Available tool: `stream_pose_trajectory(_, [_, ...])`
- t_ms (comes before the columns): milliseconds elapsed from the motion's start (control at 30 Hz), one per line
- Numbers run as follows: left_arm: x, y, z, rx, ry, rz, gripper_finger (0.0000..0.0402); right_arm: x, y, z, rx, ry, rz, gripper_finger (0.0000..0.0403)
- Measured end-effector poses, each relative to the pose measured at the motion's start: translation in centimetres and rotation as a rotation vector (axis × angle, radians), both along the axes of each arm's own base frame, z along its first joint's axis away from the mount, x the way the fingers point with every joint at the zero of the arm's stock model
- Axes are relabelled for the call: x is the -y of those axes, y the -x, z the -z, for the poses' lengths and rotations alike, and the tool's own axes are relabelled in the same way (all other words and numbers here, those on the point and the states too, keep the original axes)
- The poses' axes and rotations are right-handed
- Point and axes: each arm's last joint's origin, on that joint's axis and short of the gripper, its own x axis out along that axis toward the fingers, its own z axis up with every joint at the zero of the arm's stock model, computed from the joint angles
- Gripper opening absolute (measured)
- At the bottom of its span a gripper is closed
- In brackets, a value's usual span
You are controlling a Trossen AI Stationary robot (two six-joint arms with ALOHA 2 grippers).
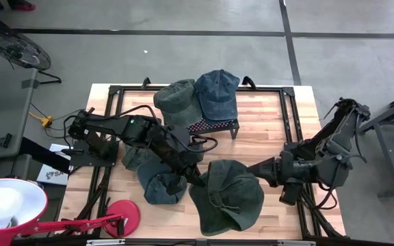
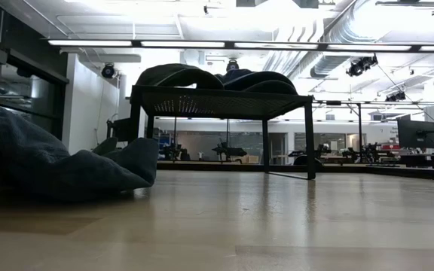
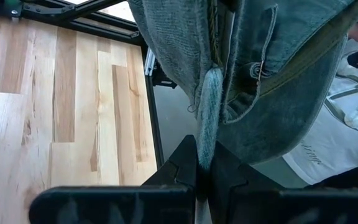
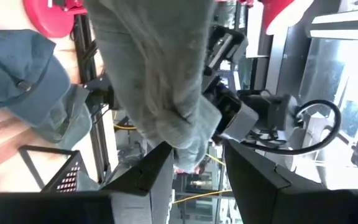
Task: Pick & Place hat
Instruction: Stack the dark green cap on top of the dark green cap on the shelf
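A: What does the high view show?

B: A wooden desk [image 1: 265, 137] seen from straight above. Two dark arms reach toward a large dark green hat [image 1: 228, 198] near the front middle. The left end effector [image 1: 198, 180] sits at the hat's left edge, the right end effector [image 1: 264, 172] at its right edge. A blue hat [image 1: 161, 186] lies just left of the green one. Near the back, a black mesh stand [image 1: 214, 126] carries an olive hat [image 1: 176, 101] and a blue cap [image 1: 217, 92], touching each other. A red lamp [image 1: 19, 208] sits at the front left corner.

A: And the low view?

B: Level across the desk, blue fabric [image 2: 59, 162] lies crumpled on the left. The stand [image 2: 224, 102] rises in the middle with the two hats on top. Neither end effector shows here.

A: The left wrist view?

B: The left end effector [image 3: 205, 171] is pinched tight on a thin edge of the green hat [image 3: 253, 74], which hangs in folds in front of the camera, with the wood planks to one side.

A: The right wrist view?

B: The right end effector [image 4: 197, 158] stands partly apart, its two fingers either side of a thick fold of the green hat [image 4: 154, 74], not yet gripping it. The blue hat [image 4: 23, 81] and the stand's mesh corner [image 4: 64, 171] show beyond.
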Motion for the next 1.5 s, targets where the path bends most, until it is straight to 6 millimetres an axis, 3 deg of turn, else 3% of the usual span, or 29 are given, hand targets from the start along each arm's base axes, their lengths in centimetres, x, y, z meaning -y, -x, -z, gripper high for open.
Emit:
stream_pose_trajectory(433, [0.0, 0.0, 0.0, 0.001, -0.002, -0.002, 0.0006, -0.1, -1.1, 0.4, -0.011, -0.038, -0.016, 0.0134])
stream_pose_trajectory(567, [0.0, 0.0, 0.0, 0.001, -0.004, -0.004, 0.0006, -0.1, -1.1, 0.4, -0.01, -0.046, -0.001, 0.0102])
stream_pose_trajectory(800, [0.0, 0.0, 0.0, 0.001, -0.005, -0.005, 0.0006, 0.1, -1.1, 0.6, -0.015, -0.094, 0.038, 0.001])
stream_pose_trajectory(933, [0.0, 0.0, 0.0, 0.002, -0.007, -0.008, 0.0006, 0.2, -1.0, 0.7, -0.023, -0.126, 0.063, 0.001])
stream_pose_trajectory(1500, [-0.8, -0.2, 0.4, 0.0, -0.137, -0.247, 0.0126, 0.4, -0.9, 1.0, -0.013, -0.297, 0.16, 0.0002])
